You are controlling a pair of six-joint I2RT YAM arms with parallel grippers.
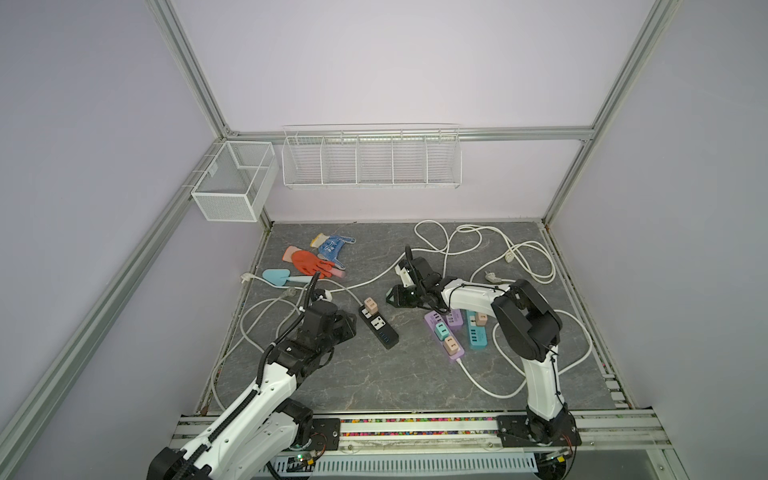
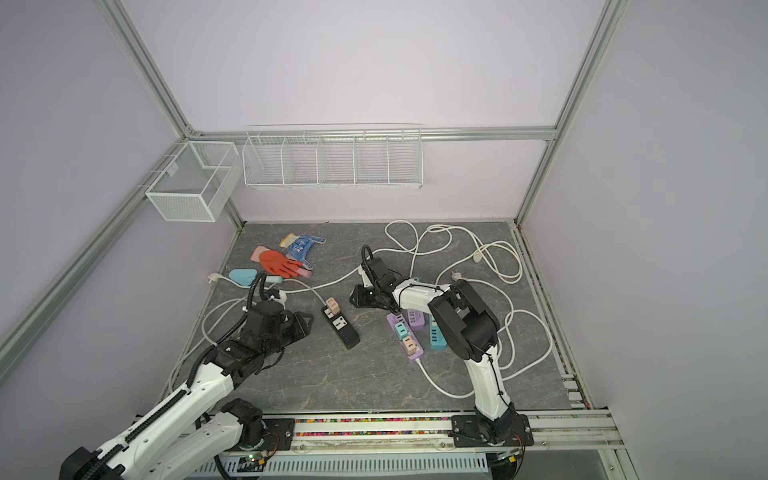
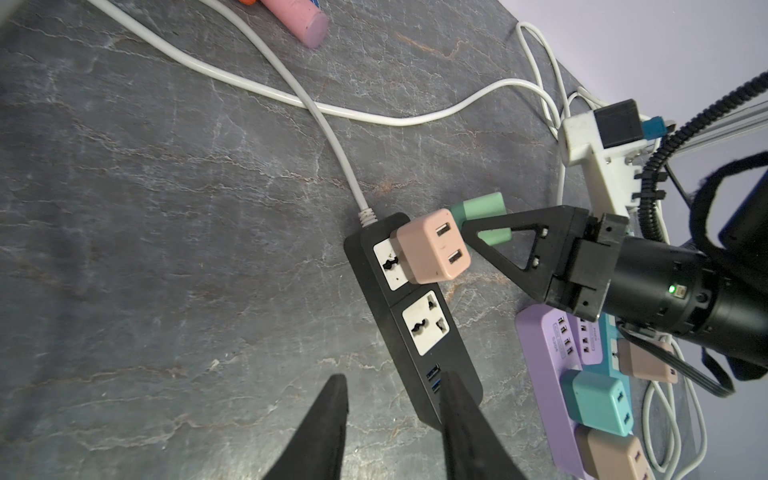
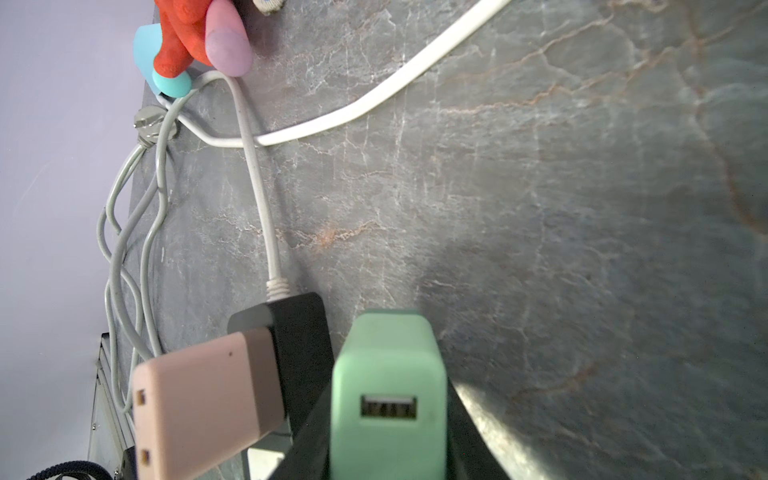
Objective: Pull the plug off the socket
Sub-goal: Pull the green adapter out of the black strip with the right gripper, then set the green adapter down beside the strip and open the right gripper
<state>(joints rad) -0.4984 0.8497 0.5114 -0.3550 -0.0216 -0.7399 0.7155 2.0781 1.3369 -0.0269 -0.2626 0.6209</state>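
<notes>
A black power strip (image 1: 379, 328) (image 3: 415, 324) lies on the grey floor with a pink plug (image 1: 370, 306) (image 3: 434, 247) seated in its end socket; the socket beside it (image 3: 424, 322) is bare. My right gripper (image 1: 395, 296) (image 4: 386, 392) is shut on a mint-green plug (image 3: 478, 205) (image 4: 388, 365), held clear of the strip, just beyond the pink plug. My left gripper (image 1: 351, 326) (image 3: 395, 376) is open at the strip's USB end. One of its fingers (image 3: 457, 407) overlaps that end and bare floor shows between the two.
A purple strip (image 1: 444, 336) with teal and pink plugs and a teal strip (image 1: 477, 334) lie under the right arm. White cables (image 1: 449, 245) loop across the back and right. Gloves (image 1: 309, 262) and a trowel (image 1: 276, 277) lie at the back left. Wire baskets (image 1: 372, 160) hang on the wall.
</notes>
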